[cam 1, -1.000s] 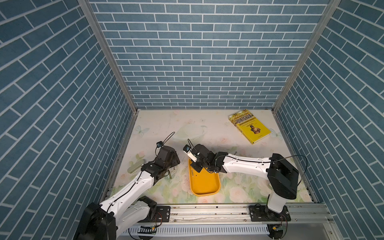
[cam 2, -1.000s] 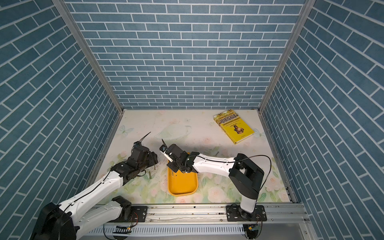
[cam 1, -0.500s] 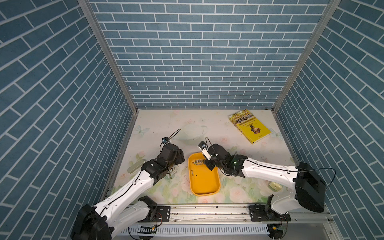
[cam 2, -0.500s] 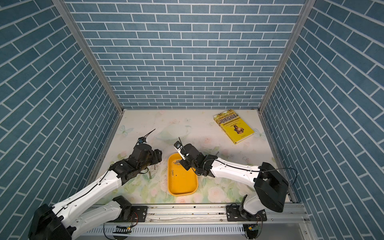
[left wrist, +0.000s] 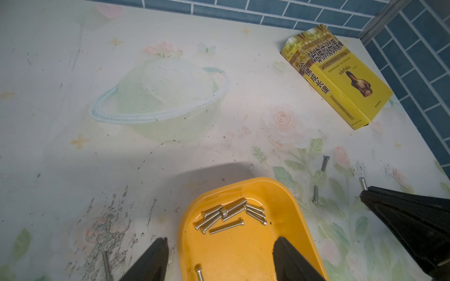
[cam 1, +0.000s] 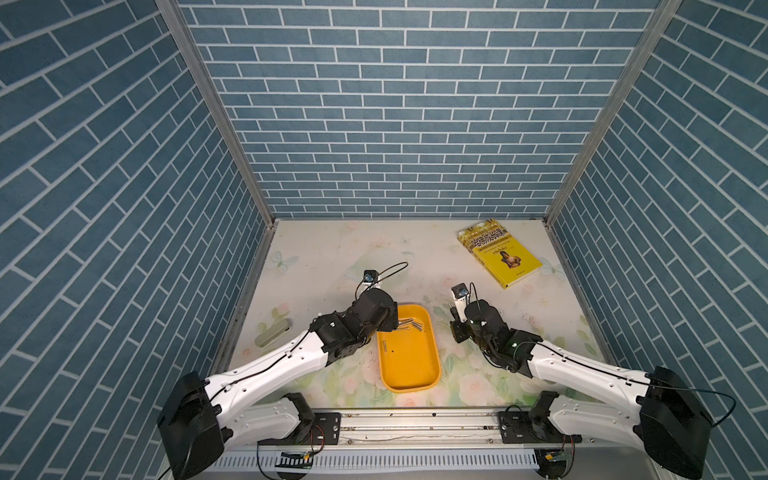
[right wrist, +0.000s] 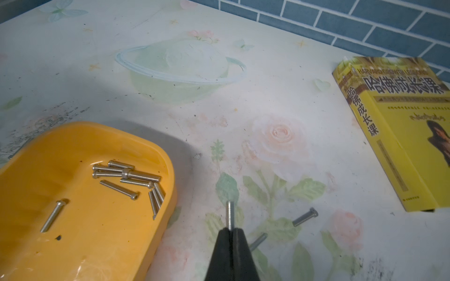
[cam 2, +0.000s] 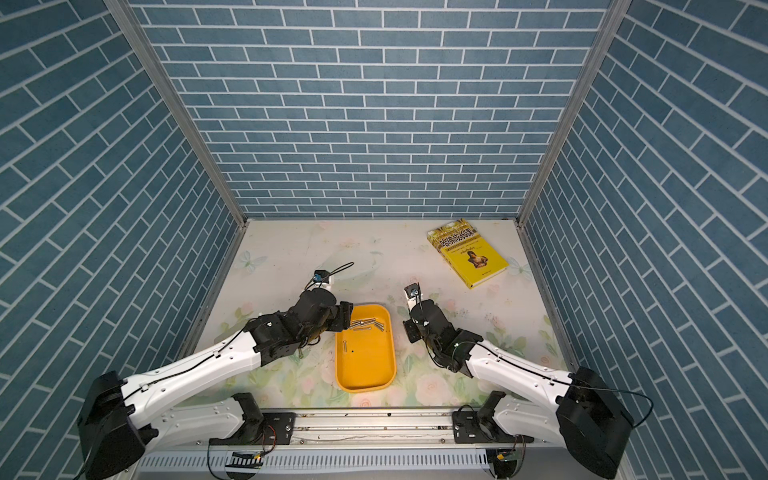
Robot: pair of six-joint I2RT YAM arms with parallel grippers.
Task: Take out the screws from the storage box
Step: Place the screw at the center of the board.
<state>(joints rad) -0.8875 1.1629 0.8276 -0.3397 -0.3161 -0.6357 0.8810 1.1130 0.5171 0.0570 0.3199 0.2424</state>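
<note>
Screw (right wrist: 229, 215) in right jaws, wrist view only

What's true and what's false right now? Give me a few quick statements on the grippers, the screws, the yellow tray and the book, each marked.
1. The right gripper is shut on a screw. True.
2. The left gripper is open, its jaws straddling the rim of the tray. True.
3. The tray is empty. False: a cluster of screws lies at its far end, with one more apart.
4. No screw lies on the table. False: at least two loose screws lie there near the right gripper.
5. The book sits in the tray. False: it lies on the table, well apart.
</note>
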